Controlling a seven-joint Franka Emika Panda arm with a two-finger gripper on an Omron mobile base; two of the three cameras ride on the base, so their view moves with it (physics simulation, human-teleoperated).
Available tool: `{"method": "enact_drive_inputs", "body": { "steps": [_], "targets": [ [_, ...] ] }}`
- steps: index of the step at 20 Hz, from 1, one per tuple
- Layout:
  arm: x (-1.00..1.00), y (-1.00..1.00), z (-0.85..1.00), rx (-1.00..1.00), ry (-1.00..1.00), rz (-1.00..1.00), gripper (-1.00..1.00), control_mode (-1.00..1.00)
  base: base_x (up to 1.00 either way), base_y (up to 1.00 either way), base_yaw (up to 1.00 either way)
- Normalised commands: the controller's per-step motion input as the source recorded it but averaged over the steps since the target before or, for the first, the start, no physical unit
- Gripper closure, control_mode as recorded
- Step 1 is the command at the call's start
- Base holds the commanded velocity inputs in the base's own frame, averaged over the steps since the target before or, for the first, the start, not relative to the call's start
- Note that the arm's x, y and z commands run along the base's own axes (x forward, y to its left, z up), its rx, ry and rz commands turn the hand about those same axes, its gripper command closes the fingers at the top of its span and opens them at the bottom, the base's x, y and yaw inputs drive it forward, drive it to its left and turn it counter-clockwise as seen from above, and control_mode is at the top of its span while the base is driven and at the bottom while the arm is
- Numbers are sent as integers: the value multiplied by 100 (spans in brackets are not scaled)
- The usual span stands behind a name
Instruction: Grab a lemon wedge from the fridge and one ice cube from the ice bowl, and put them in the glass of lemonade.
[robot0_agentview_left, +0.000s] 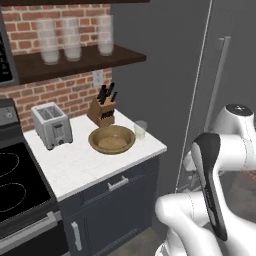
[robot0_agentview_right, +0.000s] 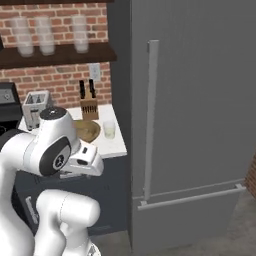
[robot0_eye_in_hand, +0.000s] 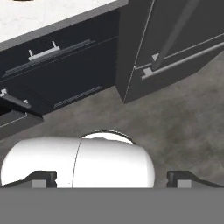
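We see a home kitchen: a brick wall (robot0_agentview_left: 75, 90), a stove (robot0_agentview_left: 15, 175), a toaster (robot0_agentview_left: 51, 125), a knife block (robot0_agentview_left: 102, 110), and a tall grey fridge (robot0_agentview_right: 195, 100).

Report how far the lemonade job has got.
Nothing looks done yet. The fridge is shut, so no lemon wedge is out. The hand is open and empty, pointing down at the floor by the cabinets. The wooden bowl and the glass of lemonade sit untouched on the counter. Left: open the fridge, fetch the wedge, then the ice.
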Motion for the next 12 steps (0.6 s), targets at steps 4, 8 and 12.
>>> {"method": "enact_drive_inputs", "body": {
  "steps": [4,8,12],
  "targets": [
    [0,0,0,0,0,0,-100,100,-2,-28,-18],
    [0,0,0,0,0,0,-100,100,48,-28,-6],
    [0,0,0,0,0,0,-100,100,59,-77,-3]
  ]
}}
